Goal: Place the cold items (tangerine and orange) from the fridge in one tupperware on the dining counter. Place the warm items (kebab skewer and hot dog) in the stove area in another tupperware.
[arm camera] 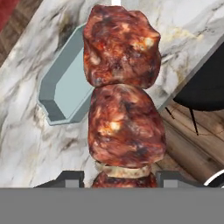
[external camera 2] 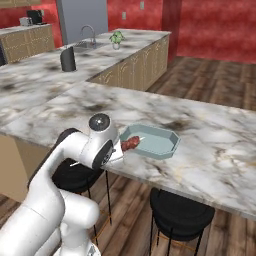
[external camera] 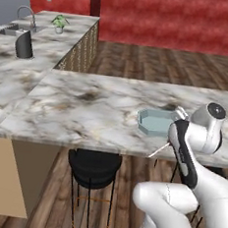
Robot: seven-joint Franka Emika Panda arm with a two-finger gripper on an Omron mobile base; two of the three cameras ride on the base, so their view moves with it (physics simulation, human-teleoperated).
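My gripper (arm camera: 120,179) is shut on the kebab skewer (arm camera: 122,100), whose dark red meat chunks rise between the two fingertips (arm camera: 72,177). In the right base view the kebab skewer (external camera 2: 131,144) hangs at the near left corner of a light blue tupperware (external camera 2: 159,153), and my gripper (external camera 2: 119,151) sits just off the counter's front edge. The tupperware (arm camera: 61,94) lies behind and left of the meat and looks empty where it shows. From the left base view, the tupperware (external camera: 153,123) rests near the counter edge, and the skewer's thin stick (external camera: 158,151) pokes out below the wrist. Tangerine, orange and hot dog are out of view.
The marble dining counter (external camera 2: 210,135) runs left to right. Black stools (external camera: 93,167) (external camera 2: 182,212) stand under its front edge. On the far counter stand a black jug (external camera: 24,45), a sink with faucet (external camera: 25,17) and a small plant (external camera: 59,23).
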